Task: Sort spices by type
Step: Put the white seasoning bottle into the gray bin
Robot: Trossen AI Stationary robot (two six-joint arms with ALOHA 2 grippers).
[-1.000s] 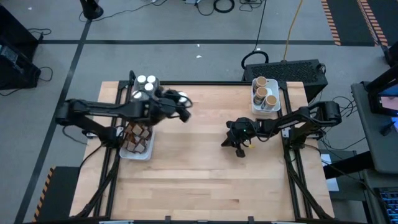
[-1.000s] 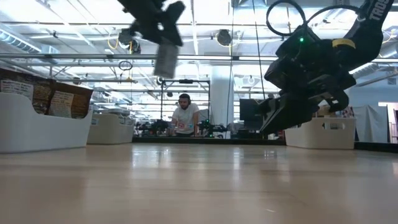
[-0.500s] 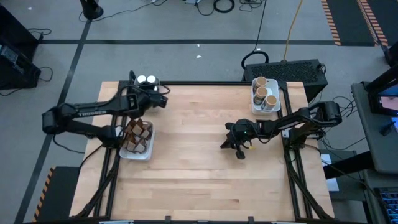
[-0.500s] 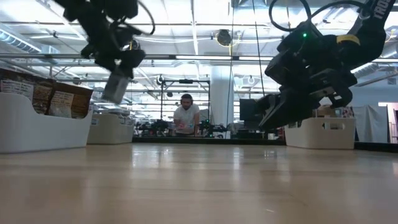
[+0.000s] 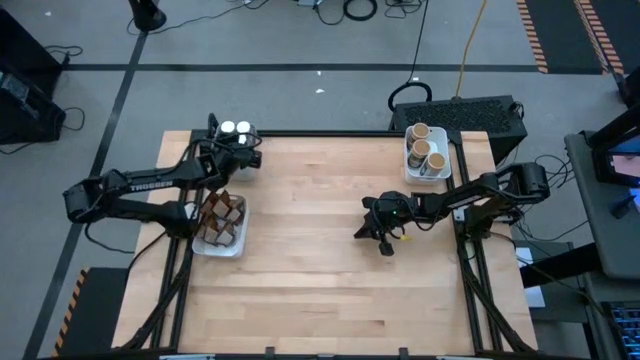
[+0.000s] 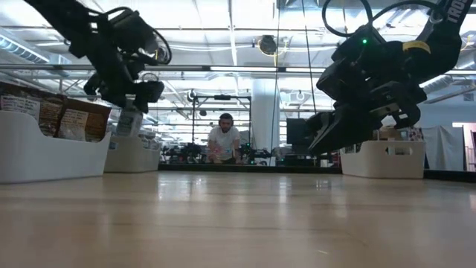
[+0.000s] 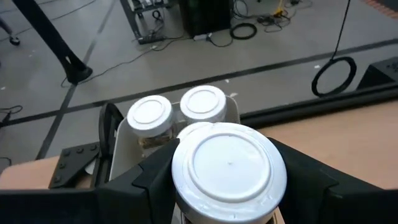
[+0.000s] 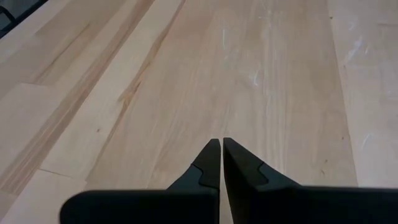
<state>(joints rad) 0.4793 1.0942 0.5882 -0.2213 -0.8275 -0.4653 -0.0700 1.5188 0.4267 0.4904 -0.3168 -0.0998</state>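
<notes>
spices are nearly sorted here, and the one in play is a white-lidded jar [image 7: 229, 163] pinched between the jaws of the left gripper [image 5: 240, 157]. a second ago that gripper was out over the bare wood toward the middle of the table [image 5: 320, 270] with the jar held high; it has since swung back to the far left corner and come lower, so the jar now hangs just above the white tray [image 7: 118, 134] there. that reads as the carry being over and the drop being the step in hand: the jar looks lined up with the free spot beside its own kind.

that corner tray already holds three white-lidded jars [image 5: 235, 128], standing upright side by side; in the left wrist view they sit just beyond the held jar. closer to the front on the same side, a second white tray [image 5: 220, 247] is packed with brown crinkled packets [image 5: 222, 217], and the left arm reaches across it. on the far right, a third tray [image 5: 428, 172] carries the cork-topped jars [image 5: 424, 147], three that i can count, in a row.

the right gripper [image 5: 382, 232] waits right of the table's middle, lifted a little off the wood, and has not stirred over the same second. its jaws are pressed together on nothing, as its own wrist view shows over bare boards.

no loose jar or packet shows on the open table, so i judge the held jar to be the last one.
</notes>
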